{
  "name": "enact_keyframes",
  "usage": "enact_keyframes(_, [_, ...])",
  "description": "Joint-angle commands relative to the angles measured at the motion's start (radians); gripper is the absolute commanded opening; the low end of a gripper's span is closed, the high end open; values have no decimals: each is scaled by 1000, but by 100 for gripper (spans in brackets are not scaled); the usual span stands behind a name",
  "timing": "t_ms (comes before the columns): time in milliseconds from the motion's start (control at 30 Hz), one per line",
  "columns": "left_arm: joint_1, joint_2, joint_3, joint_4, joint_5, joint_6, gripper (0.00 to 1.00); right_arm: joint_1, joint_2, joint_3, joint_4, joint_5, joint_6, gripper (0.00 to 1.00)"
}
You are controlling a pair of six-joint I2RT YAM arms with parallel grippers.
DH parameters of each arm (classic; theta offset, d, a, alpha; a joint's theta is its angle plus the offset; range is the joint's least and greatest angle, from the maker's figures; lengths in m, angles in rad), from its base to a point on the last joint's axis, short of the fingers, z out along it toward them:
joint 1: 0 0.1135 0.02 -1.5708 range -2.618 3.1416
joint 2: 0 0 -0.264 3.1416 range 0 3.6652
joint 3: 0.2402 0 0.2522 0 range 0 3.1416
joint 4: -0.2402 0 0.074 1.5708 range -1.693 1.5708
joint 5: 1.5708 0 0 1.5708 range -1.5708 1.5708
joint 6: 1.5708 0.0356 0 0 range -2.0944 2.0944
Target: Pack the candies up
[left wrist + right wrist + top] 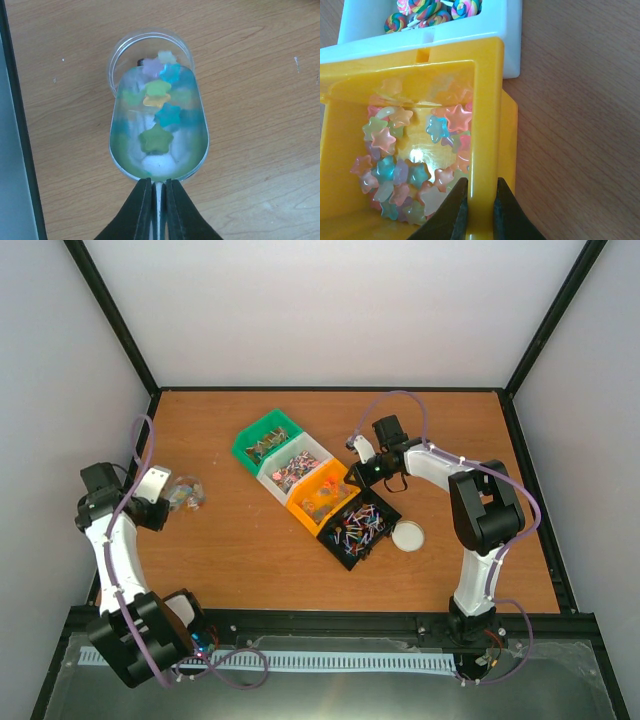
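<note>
The left gripper [159, 212] is sitting at the bottom centre of its wrist view, its fingers pressing together on the thin handle of the scoop [127, 145]. The scoop is carrying star candies [156, 139] in green, teal, yellow and lilac. Its far tip is overlapping the rim of a clear cup [120, 47] on the table [260, 100]. In the overhead view, scoop and cup are sitting at the left of the frame, well apart from the bins.

The right gripper [481, 212] is clamping the right wall of the yellow bin [487, 100], one finger inside and one outside. A heap of stars [395, 165] is lying in that bin, left of the wall. Above it in the frame, the white bin [512, 35] is touching it and holding swirled lollipops [422, 7].

Overhead, four bins are running diagonally through the centre: green bin [255, 440], white, yellow, then black bin [344, 562], which is holding stick candies [360, 525]. A round white lid [407, 536] is lying just right of the black bin.
</note>
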State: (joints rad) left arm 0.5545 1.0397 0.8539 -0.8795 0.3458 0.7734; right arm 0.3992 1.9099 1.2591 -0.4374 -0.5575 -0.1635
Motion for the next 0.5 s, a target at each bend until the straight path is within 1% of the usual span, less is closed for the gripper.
enact_keyframes(0, [6, 9, 55, -27, -8, 45, 1, 7, 6, -38, -72, -33, 15, 3])
enact_keyframes(300, [7, 8, 70, -60, -34, 85, 1, 7, -5, -48, -71, -31, 14, 3])
enact_keyframes(467, [6, -23, 65, -75, -20, 134, 1, 8, -12, -58, -71, -29, 9, 3])
